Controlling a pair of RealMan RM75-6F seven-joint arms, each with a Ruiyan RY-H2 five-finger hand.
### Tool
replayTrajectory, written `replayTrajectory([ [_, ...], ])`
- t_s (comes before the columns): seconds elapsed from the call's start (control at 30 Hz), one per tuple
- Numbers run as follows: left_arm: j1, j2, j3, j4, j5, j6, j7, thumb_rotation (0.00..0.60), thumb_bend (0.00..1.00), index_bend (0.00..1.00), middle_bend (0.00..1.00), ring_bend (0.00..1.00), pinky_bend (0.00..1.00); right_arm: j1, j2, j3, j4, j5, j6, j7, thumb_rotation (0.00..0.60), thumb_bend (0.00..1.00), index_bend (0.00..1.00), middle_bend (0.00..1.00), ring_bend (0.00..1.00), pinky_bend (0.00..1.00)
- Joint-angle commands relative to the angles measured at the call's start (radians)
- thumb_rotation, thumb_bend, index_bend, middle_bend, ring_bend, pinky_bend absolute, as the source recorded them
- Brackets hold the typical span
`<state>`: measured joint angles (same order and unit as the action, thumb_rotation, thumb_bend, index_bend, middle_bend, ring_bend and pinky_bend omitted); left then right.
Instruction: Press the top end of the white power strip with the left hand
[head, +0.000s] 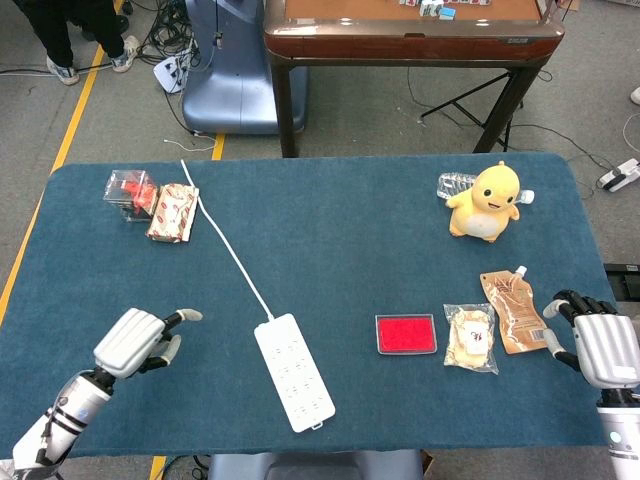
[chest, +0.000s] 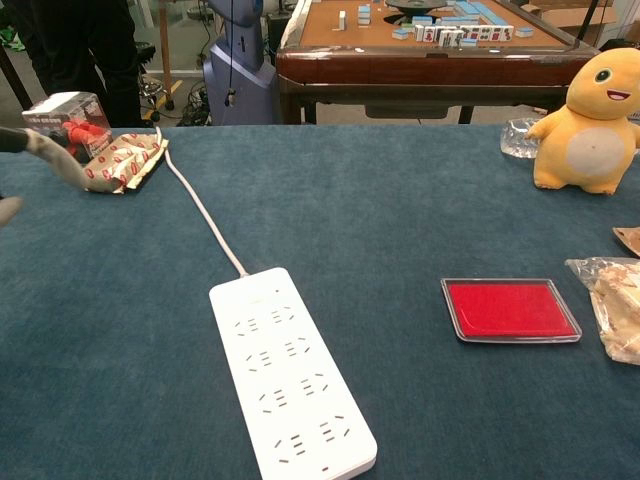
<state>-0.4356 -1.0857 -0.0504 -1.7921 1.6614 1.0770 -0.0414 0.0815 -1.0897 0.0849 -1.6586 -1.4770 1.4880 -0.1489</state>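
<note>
The white power strip (head: 293, 371) (chest: 291, 374) lies slanted near the table's front, its cord running from its top end to the far left. My left hand (head: 139, 340) hovers over the cloth to the left of the strip, well apart from it, fingers mostly curled with nothing held. In the chest view only its fingertips (chest: 45, 155) show at the left edge. My right hand (head: 602, 348) sits at the table's right edge, fingers apart and empty, beside a brown pouch (head: 513, 310).
A red flat case (head: 406, 334) (chest: 509, 309) and a bagged snack (head: 470, 338) lie right of the strip. A yellow plush toy (head: 487, 201) (chest: 597, 122) stands far right. A red-and-clear box (head: 131, 190) and a patterned packet (head: 172, 212) sit far left by the cord.
</note>
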Motion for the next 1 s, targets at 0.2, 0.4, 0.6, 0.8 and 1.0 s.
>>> replayTrajectory([
  [0.2, -0.152, -0.114, -0.028, 0.009, -0.027, -0.170, 0.079, 0.600, 0.69, 0.32, 1.00, 1.00, 1.00, 0.003, 0.020, 0.006, -0.028, 0.010, -0.004, -0.022, 0.600, 0.29, 0.46, 0.33, 0.37, 0.41],
  [0.4, -0.204, -0.176, -0.039, 0.038, -0.080, -0.223, 0.154, 0.600, 0.69, 0.30, 1.00, 1.00, 1.00, 0.010, 0.019, 0.011, -0.030, 0.022, -0.016, -0.022, 0.600, 0.29, 0.46, 0.34, 0.36, 0.41],
  [0.6, -0.235, -0.223, -0.048, 0.040, -0.160, -0.260, 0.205, 0.600, 0.70, 0.30, 1.00, 1.00, 1.00, 0.018, 0.005, 0.010, -0.015, 0.026, -0.031, -0.014, 0.600, 0.29, 0.46, 0.34, 0.36, 0.41],
  [0.8, -0.259, -0.279, -0.047, 0.047, -0.234, -0.275, 0.276, 0.600, 0.72, 0.30, 1.00, 1.00, 1.00, 0.022, 0.002, 0.009, -0.010, 0.021, -0.033, -0.007, 0.600, 0.29, 0.46, 0.33, 0.36, 0.41],
  [1.0, -0.280, -0.319, -0.044, 0.070, -0.294, -0.283, 0.333, 0.600, 0.72, 0.30, 1.00, 1.00, 1.00, 0.017, 0.007, 0.008, -0.012, 0.018, -0.023, -0.001, 0.600, 0.29, 0.46, 0.34, 0.36, 0.41],
])
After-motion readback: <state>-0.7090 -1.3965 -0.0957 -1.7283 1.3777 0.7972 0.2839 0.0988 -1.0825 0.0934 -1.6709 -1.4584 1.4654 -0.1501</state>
